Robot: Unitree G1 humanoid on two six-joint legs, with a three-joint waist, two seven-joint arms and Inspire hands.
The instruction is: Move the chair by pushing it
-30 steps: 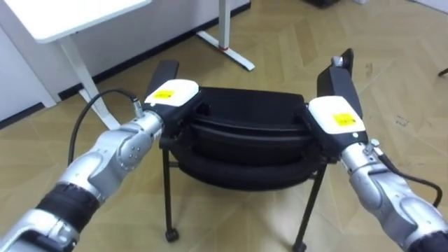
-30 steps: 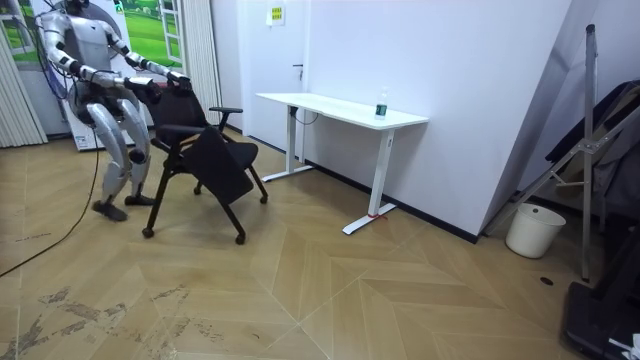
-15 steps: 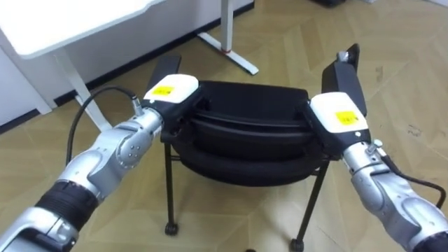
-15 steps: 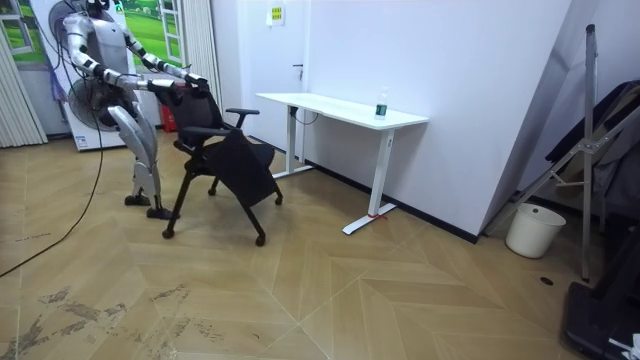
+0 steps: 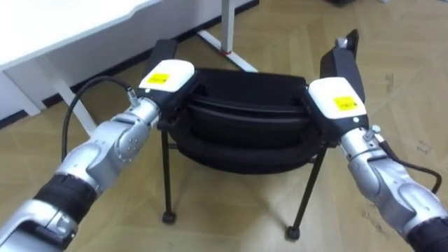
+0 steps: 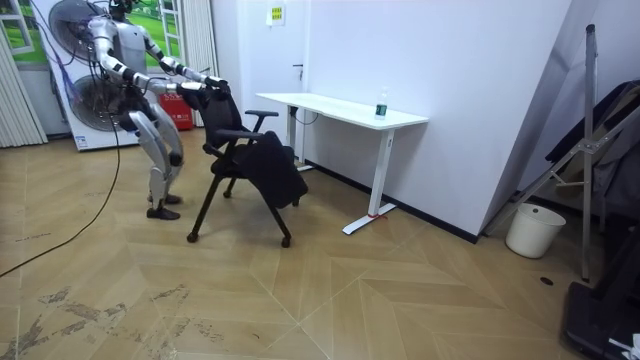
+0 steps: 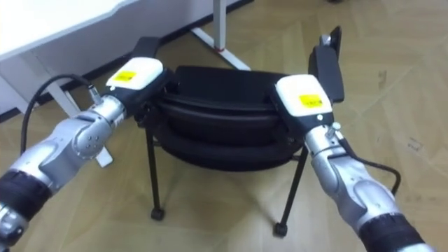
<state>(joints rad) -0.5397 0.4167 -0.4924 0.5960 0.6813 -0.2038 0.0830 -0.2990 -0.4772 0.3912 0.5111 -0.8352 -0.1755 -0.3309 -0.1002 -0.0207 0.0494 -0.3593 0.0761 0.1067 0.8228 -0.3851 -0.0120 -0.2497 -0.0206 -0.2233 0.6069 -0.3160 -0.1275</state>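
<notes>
Looking down in the left eye view, the black chair (image 5: 245, 122) sits right in front of the robot, seen from behind its backrest, castor legs on the wood floor (image 5: 231, 231). Left hand (image 5: 165, 82) rests on the backrest's left top corner, right hand (image 5: 337, 105) on the right top corner. Both show backs up w/ fingers tucked over the far side of the back, so can't tell if they're curled on it or flat. The two armrests stick out fwd just past each hand. A white desk (image 5: 63, 28) lies ahead-left, its leg and foot close beyond the chair. Right eye view: same setup, chair (image 7: 224, 115) between left hand (image 7: 131, 75) and right hand (image 7: 301, 98). Room view: robot stands upright behind the chair (image 6: 248, 150), arms stretched fwd to the top of its back. The chair is just at the room view's left of the desk (image 6: 340, 108). A small bottle (image 6: 381, 107) stands on the desk, a white bucket (image 6: 527, 230) is by the wall at far right, and what looks like a big fan (image 6: 90, 105) is behind the robot.
</notes>
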